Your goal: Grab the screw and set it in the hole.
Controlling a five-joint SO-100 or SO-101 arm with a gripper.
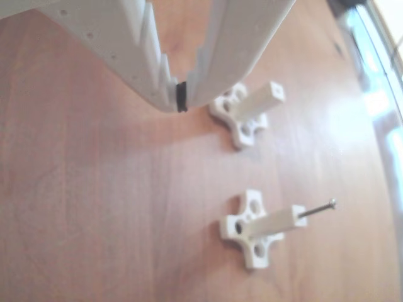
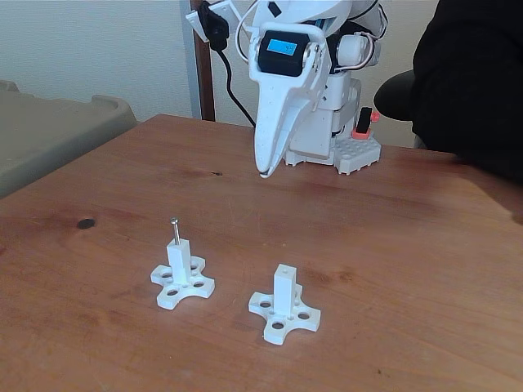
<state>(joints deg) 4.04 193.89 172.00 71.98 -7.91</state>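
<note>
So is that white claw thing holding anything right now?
Nothing, it seems. The white gripper hangs shut above the brown wooden table; the thin dark metal screw already stands in a white plastic post.

White gripper (image 2: 263, 171) with a black tip pad and blue display panel; beyond its tips, two white posts (image 2: 181, 276) (image 2: 284, 307), one bearing a dark grey screw (image 2: 175, 230), on reddish-brown wood-grain table (image 2: 392, 245).
</note>
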